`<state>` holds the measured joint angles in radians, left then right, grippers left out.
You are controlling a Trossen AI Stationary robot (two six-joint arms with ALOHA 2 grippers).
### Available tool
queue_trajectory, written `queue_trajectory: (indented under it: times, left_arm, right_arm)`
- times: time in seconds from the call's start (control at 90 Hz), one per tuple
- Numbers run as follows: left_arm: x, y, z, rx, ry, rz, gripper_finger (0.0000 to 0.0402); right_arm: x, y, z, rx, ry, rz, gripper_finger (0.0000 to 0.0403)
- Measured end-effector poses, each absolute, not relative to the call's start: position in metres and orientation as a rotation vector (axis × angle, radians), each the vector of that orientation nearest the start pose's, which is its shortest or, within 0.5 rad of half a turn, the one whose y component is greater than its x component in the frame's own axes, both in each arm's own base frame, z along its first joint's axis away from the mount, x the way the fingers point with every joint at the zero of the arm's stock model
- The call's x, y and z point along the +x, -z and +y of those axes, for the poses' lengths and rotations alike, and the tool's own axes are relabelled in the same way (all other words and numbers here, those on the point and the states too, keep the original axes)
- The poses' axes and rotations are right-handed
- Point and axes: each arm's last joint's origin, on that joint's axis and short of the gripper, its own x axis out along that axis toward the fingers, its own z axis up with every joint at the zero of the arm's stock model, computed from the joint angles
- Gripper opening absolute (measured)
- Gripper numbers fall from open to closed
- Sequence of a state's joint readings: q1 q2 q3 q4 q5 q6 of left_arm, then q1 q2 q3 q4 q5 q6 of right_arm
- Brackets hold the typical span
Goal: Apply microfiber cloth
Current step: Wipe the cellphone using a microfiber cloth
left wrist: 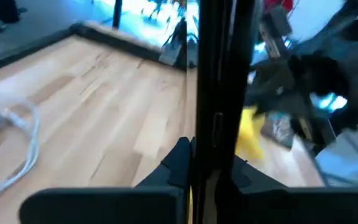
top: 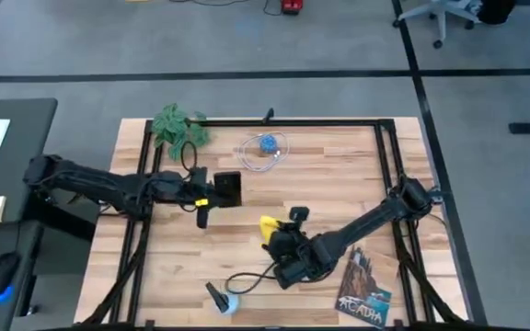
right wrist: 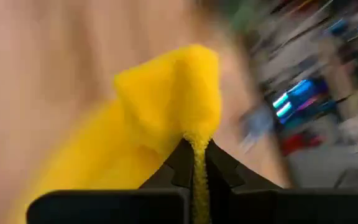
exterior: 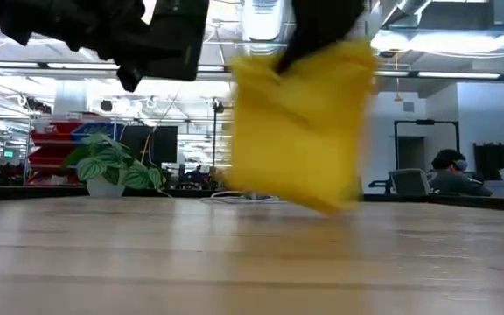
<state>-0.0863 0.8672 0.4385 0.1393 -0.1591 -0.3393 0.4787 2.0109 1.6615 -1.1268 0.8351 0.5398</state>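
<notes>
The yellow microfiber cloth [top: 267, 225] hangs rumpled from my right gripper [top: 279, 237], which is shut on it near the table's middle. The low view shows the cloth [exterior: 300, 122] above the wooden tabletop. My left gripper [top: 212, 191], left of centre, is shut on a black smartphone [top: 229, 188] held above the table. In the left wrist view the phone [left wrist: 219, 74] shows edge-on as a dark upright bar, with the cloth [left wrist: 250, 134] beyond it. My left gripper pinches the smartphone between its two fingers [left wrist: 178, 163], across the phone's thin edge [left wrist: 218, 134]. The fingers come about level from the table's left. The phone [exterior: 178, 39] is lifted clear of the table. My right gripper pinches a bunched fold of the cloth [right wrist: 197, 146] between its two fingertips. The rest of the cloth [exterior: 322, 188] hangs slack below the fingers, above the tabletop.
A green leafy plant [top: 178, 125] stands at the far left corner. A blue object with a pale cable [top: 267, 144] lies at the far middle. A book [top: 364, 291] lies at the near right. A small dark and blue thing lies near the front edge.
</notes>
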Motion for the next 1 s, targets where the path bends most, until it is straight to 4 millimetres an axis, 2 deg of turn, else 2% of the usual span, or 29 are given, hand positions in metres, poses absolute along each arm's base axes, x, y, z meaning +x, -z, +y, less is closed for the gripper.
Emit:
queue_trajectory:
  times: [0.111,0.2,0.322,0.489,0.556,0.756,1.0]
  left_arm:
    - [0.186,-0.229,-0.012,-0.294,-0.141,0.286,0.0011]
    - [0.186,-0.229,-0.013,-0.285,-0.141,0.290,0.0011]
    - [0.186,-0.229,-0.014,-0.282,-0.140,0.292,0.0011]
    - [0.186,-0.228,-0.015,-0.278,-0.141,0.304,0.0011]
    - [0.186,-0.227,-0.015,-0.277,-0.139,0.305,0.0011]
    - [0.185,-0.226,-0.015,-0.277,-0.140,0.319,0.0011]
    - [0.185,-0.226,-0.015,-0.276,-0.140,0.322,0.0011]
  right_arm:
    - [0.333,-0.230,0.145,-0.460,0.730,1.188,0.0000]
    - [0.325,-0.232,0.136,-0.469,0.858,1.169,0.0000]
    - [0.330,-0.216,0.137,-0.531,0.833,1.083,0.0000]
    - [0.341,-0.170,0.139,-0.475,0.749,1.153,0.0001]
    - [0.342,-0.159,0.138,-0.456,0.736,1.169,0.0004]
    - [0.336,-0.140,0.141,-0.420,0.722,1.174,0.0014]
    - [0.321,-0.133,0.136,-0.431,0.698,1.252,0.0013]
